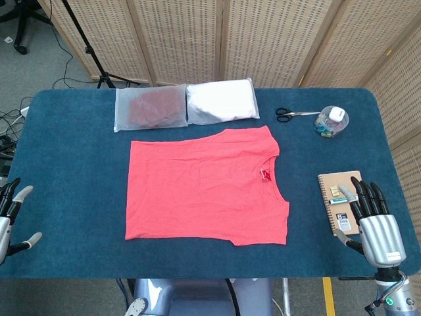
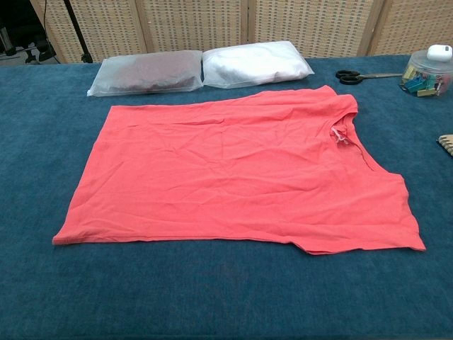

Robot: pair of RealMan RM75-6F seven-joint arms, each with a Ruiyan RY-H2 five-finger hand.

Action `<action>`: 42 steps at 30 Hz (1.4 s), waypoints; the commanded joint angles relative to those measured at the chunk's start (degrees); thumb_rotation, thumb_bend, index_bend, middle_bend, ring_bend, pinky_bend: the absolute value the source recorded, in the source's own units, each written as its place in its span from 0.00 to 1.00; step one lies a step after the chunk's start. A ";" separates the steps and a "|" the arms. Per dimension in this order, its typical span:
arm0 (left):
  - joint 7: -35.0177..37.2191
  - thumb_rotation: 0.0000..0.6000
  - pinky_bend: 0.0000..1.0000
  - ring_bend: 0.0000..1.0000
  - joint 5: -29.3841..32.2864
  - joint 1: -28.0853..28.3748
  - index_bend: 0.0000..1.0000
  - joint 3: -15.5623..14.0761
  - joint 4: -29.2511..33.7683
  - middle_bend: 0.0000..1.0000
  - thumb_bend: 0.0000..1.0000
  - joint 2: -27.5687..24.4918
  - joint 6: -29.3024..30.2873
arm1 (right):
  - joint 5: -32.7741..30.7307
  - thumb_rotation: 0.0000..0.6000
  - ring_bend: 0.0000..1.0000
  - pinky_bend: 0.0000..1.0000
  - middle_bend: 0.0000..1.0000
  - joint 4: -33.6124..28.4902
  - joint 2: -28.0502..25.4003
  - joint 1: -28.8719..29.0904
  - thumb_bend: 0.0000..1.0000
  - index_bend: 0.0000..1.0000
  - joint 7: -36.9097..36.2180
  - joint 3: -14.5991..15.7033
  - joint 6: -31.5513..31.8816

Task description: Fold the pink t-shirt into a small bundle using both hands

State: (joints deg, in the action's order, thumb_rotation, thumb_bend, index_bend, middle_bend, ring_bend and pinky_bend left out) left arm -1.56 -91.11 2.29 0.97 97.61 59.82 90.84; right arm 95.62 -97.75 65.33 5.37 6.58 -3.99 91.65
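Still flat, pink t-shirt between left hand and right hand, both spread, empty; risk: uneven pinch bunching fabric.

The left hand and the notebook are cut off by picture edges.

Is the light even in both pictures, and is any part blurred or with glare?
Head view: soft, even light, the pink t-shirt sharp, only faint shadows at its edges; the white bag looks nearly washed out. Chest view: also even, wrinkles on the shirt clear; the near table looks slightly soft, and the plastic bags show mild sheen.
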 commanded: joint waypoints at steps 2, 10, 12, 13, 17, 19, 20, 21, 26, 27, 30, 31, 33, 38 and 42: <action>0.02 1.00 0.00 0.00 0.20 0.13 0.00 0.01 -0.04 0.00 0.00 -0.01 -0.42 | 0.01 1.00 0.00 0.00 0.00 -0.02 -0.03 0.00 0.00 0.12 0.06 -0.02 0.01; -0.20 1.00 0.00 0.00 0.53 0.31 0.00 0.07 0.00 0.00 0.00 0.11 -0.97 | 0.58 1.00 0.00 0.00 0.00 -0.32 -0.72 0.66 0.00 0.16 -2.39 1.17 -2.20; -0.19 1.00 0.00 0.00 0.59 0.32 0.00 0.10 0.05 0.00 0.00 0.10 -1.01 | 2.14 1.00 0.00 0.00 0.00 -0.16 -1.33 1.61 0.00 0.18 -5.13 2.32 -4.03; -0.22 1.00 0.00 0.00 0.53 0.36 0.00 0.13 0.03 0.00 0.00 0.09 -1.00 | 3.03 1.00 0.00 0.00 0.00 0.16 -1.44 2.05 0.00 0.19 -6.01 2.75 -4.61; -0.21 1.00 0.00 0.00 0.90 0.44 0.00 0.30 0.13 0.00 0.00 0.11 -1.20 | 7.77 1.00 0.00 0.00 0.00 2.92 -0.53 4.05 0.00 0.23 -9.35 4.75 -6.53; -0.31 1.00 0.00 0.00 1.07 0.47 0.00 0.33 0.17 0.00 0.00 0.09 -1.33 | 9.94 1.00 0.00 0.00 0.00 4.95 0.71 5.14 0.00 0.25 -10.23 5.74 -7.73; -0.35 1.00 0.00 0.00 1.16 0.48 0.00 0.37 0.19 0.00 0.00 0.11 -1.37 | 10.66 1.00 0.00 0.00 0.00 5.96 1.36 5.55 0.00 0.27 -10.29 6.10 -8.28; -0.41 1.00 0.00 0.00 1.31 0.50 0.00 0.43 0.23 0.00 0.00 0.13 -1.43 | 11.42 1.00 0.00 0.00 0.00 7.40 2.36 6.05 0.00 0.28 -10.20 6.49 -8.97; -0.62 1.00 0.00 0.00 1.83 0.62 0.00 0.62 0.42 0.00 0.00 0.16 -1.76 | 13.45 1.00 0.00 0.00 0.00 12.38 7.17 7.93 0.05 0.33 -8.88 7.83 -12.17; -0.64 1.00 0.00 0.00 1.93 0.67 0.00 0.66 0.44 0.00 0.00 0.15 -1.88 | 13.78 1.00 0.00 0.00 0.00 13.48 8.37 8.18 0.05 0.34 -8.03 7.79 -12.33; -0.43 1.00 0.00 0.00 2.38 0.79 0.00 0.79 0.56 0.00 0.00 0.06 -2.22 | 14.03 1.00 0.00 0.00 0.00 15.04 11.24 9.10 0.10 0.36 -7.07 8.23 -14.10; -0.14 1.00 0.00 0.00 2.45 0.81 0.00 0.69 0.70 0.00 0.00 -0.06 -2.47 | 13.85 1.00 0.00 0.00 0.00 14.99 11.74 9.41 0.12 0.36 -7.25 8.39 -14.86; 0.89 1.00 0.00 0.00 2.23 0.96 0.00 0.34 1.14 0.00 0.00 -0.63 -3.12 | 13.35 1.00 0.00 0.00 0.00 15.19 13.13 10.32 0.13 0.37 -6.82 8.27 -16.47; 1.74 1.00 0.00 0.00 2.09 1.06 0.00 0.06 1.51 0.00 0.00 -1.32 -3.62 | 11.74 1.00 0.00 0.00 0.00 16.04 15.80 11.65 0.17 0.38 -4.28 7.59 -19.14; 1.77 1.00 0.00 0.00 2.51 1.20 0.00 0.21 1.51 0.00 0.00 -1.41 -3.94 | 10.26 1.00 0.00 0.00 0.00 16.64 17.07 12.24 0.20 0.40 -2.55 7.23 -20.66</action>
State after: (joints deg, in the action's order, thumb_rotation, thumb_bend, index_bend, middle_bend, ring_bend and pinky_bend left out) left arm 0.23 -88.63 3.46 1.15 99.12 58.40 86.92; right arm 106.21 -81.32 82.09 17.39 3.69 3.39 71.32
